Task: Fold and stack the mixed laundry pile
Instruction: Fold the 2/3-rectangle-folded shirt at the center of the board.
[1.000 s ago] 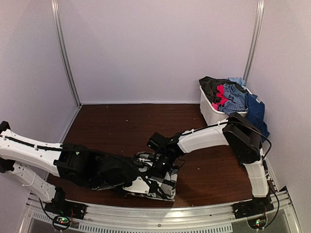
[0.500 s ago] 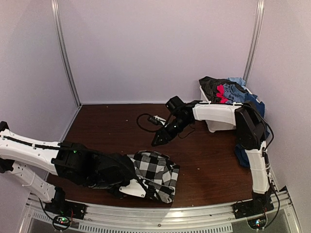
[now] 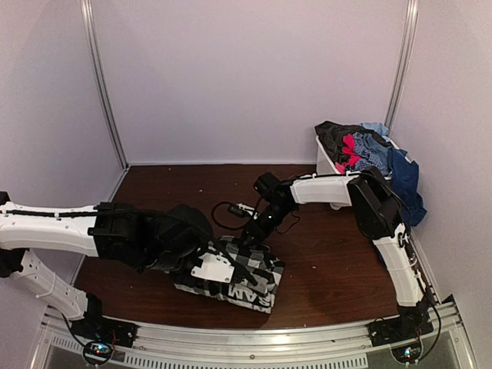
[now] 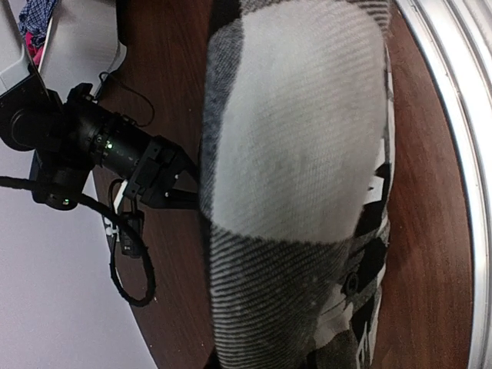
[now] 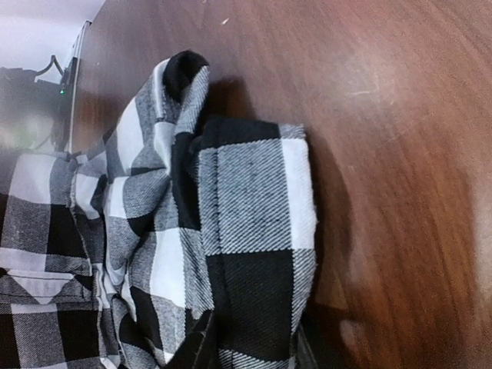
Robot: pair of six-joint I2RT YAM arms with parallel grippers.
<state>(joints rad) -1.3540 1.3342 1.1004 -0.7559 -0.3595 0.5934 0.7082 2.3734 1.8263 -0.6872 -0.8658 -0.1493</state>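
Black-and-white checked shirt, long axis left-right, lettering partly hidden; pinched by left gripper; right gripper grip unclear.

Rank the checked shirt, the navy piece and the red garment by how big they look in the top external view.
1. checked shirt, largest even though partly hidden
2. navy piece
3. red garment, only small patches showing

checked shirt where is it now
In the top view the checked shirt lies on the table at its near edge, about centre, at the left end effector, well left of the bin.
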